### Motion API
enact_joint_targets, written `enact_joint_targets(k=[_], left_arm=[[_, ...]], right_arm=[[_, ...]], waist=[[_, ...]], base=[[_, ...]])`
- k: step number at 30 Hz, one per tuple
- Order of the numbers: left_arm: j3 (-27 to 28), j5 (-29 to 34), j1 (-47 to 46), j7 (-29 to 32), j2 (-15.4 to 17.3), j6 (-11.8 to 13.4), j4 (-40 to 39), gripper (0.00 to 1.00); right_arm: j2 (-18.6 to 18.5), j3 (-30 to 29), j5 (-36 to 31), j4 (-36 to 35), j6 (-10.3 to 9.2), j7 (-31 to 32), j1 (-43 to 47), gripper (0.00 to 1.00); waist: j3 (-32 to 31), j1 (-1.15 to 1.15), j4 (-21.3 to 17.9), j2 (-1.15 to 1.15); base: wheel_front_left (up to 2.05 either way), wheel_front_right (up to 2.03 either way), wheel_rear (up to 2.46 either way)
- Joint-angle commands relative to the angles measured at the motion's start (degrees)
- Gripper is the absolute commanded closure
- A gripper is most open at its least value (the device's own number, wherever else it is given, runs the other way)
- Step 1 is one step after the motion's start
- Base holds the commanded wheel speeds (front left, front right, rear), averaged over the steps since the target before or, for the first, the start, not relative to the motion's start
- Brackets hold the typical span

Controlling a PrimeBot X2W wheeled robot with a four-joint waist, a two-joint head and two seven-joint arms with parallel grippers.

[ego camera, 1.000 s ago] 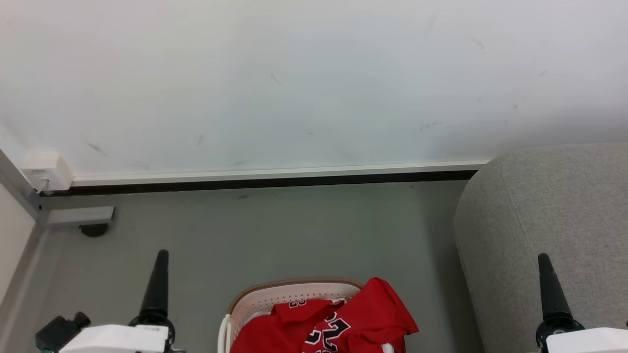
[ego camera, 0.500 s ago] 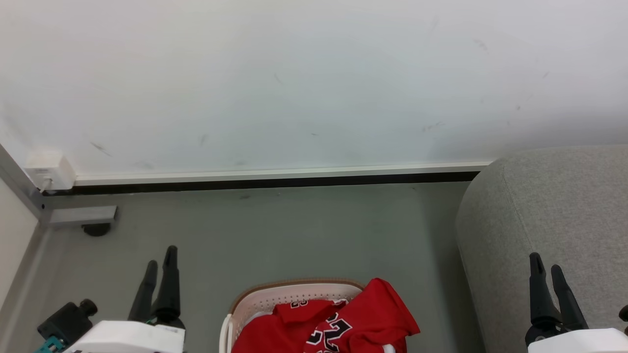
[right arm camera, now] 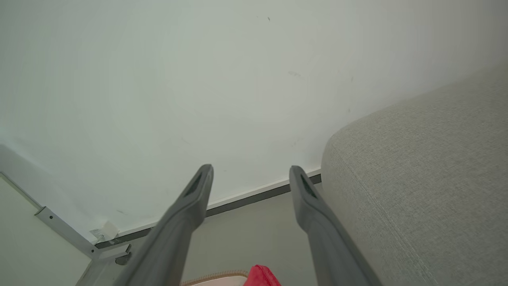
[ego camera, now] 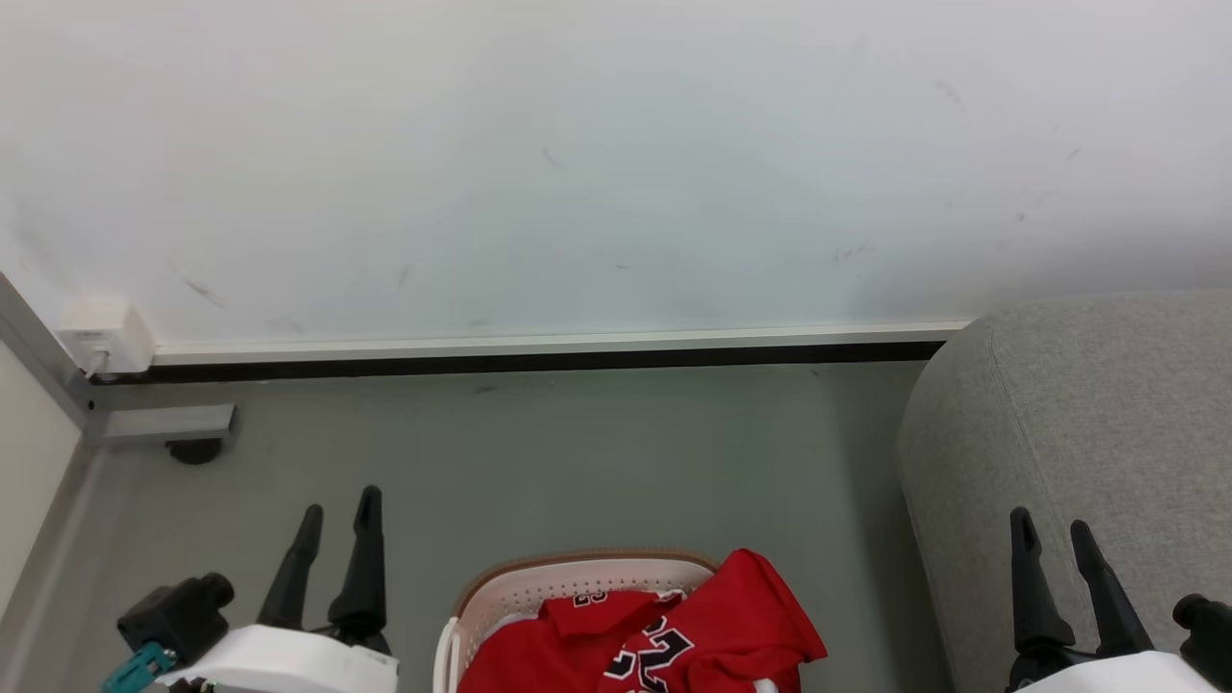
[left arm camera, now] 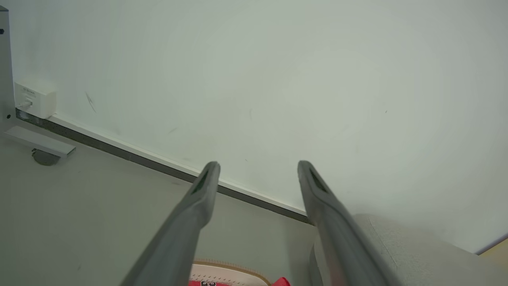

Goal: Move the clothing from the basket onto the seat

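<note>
The red clothing (ego camera: 654,635) with black-and-white numerals lies heaped in the cream basket (ego camera: 539,585) at the bottom middle of the head view, one fold draped over the basket's right rim. The grey seat (ego camera: 1088,423) stands to the right. My left gripper (ego camera: 339,510) is open at the lower left, left of the basket and above the floor. My right gripper (ego camera: 1051,531) is open at the lower right, in front of the seat. The left wrist view has the basket rim (left arm camera: 234,268) and a sliver of red clothing (left arm camera: 282,282) at its bottom edge. Between the right gripper's fingers show wall, baseboard and floor.
A white wall with a dark baseboard (ego camera: 520,360) runs across the back. A white socket box (ego camera: 101,332) and a metal bracket (ego camera: 168,423) sit at the left corner. Grey floor (ego camera: 577,462) lies between the basket and the wall.
Both grippers have turned, their fingers still spread. The left one has shifted right, the right one left. The camera has tilted slightly.
</note>
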Motion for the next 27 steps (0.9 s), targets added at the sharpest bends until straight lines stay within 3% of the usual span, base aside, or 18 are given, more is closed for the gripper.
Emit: enact_joint_targets(k=[1,15,27], left_arm=[[-0.4,1.9,-0.8,-0.6,0.8,0.3,-0.5,0.00],[-2.6,9.6,-1.1,-2.8,2.1,1.2,0.5,0.00],[-3.5,14.6,-0.8,-4.4,1.7,-0.8,0.9,0.00]], right_arm=[[-0.6,0.3,-2.3,-0.2,-0.06,-0.8,-0.1,0.00],[-0.7,0.6,-10.6,0.6,-0.07,-2.9,0.2,0.00],[-0.7,0.6,-15.5,1.4,-0.08,-4.6,1.6,0.00]], waist=[[0.0,0.00,0.0,0.00],[-0.2,0.00,0.5,0.00],[-0.5,0.00,1.1,0.00]], base=[[0.00,0.00,0.00],[0.00,0.00,0.00],[0.00,0.00,0.00]])
